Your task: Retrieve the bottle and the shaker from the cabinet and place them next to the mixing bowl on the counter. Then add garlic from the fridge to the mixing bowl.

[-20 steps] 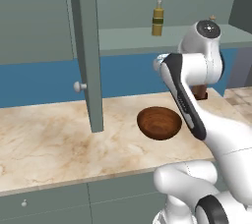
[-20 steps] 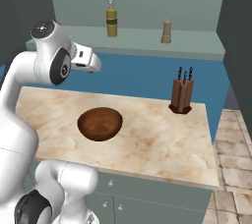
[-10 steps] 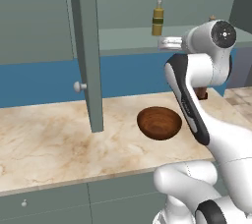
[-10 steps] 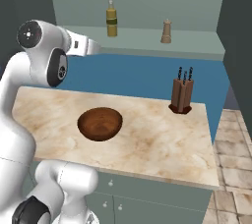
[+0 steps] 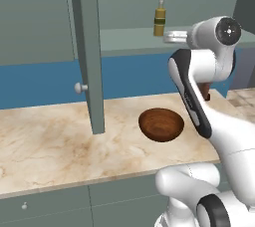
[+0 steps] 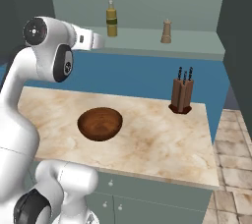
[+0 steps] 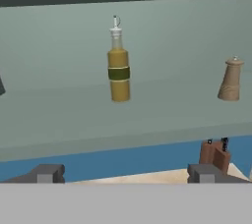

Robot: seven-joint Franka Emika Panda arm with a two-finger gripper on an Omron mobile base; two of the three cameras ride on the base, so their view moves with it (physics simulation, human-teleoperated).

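Bottle (image 7: 118, 73) and shaker (image 7: 231, 80) are both seen upright on the open cabinet shelf (image 6: 197, 46), well apart from each other, the bottle to the left of the shaker in the hand view and the right base view; neither has been touched. The cabinet door (image 5: 85, 52) is swung out over the counter (image 5: 50, 141), so the shelf is exposed. Over the last second the forearm has been raised and swung toward the shelf: in the left base view the wrist joint has shifted rightward and upward, and the hand is now levelled at shelf height just beside the bottle; in the right base view it has been raised from just below shelf level and levelled beside the bottle. The gripper (image 7: 125, 174) is shown with its finger tips (image 7: 47, 173) set wide apart and nothing between them, the bottle lying roughly centred above the gap. The reach for the bottle is judged to be under way, the first of the fetches; a forward advance would be needed before the jaws could be brought around the bottle's body. The mixing bowl (image 6: 100, 123) is left on the counter, near the knife block (image 6: 181, 94) but apart from it; ground beside the bowl is free for both items.
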